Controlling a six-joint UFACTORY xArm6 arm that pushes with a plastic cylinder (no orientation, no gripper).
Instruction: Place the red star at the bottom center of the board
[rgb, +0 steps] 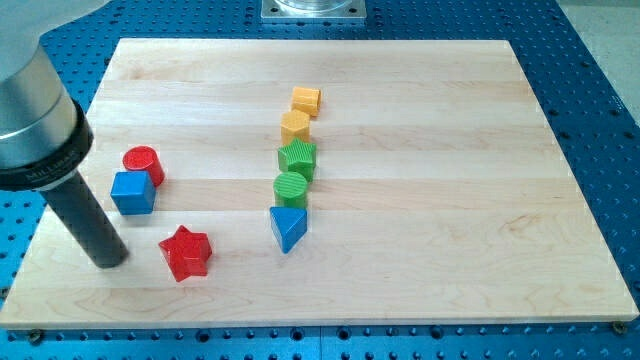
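Note:
The red star (185, 252) lies on the wooden board (420, 200) at the lower left, left of the bottom centre. My tip (106, 262) rests on the board just left of the star, with a small gap between them. A blue cube (132, 192) and a red cylinder (143, 164) sit above the star, touching each other.
A column of blocks runs down the board's middle: a yellow block (306, 100), a second yellow block (295, 126), a green block (297, 158), a green cylinder (292, 187) and a blue triangle (287, 227). The blue triangle lies right of the star.

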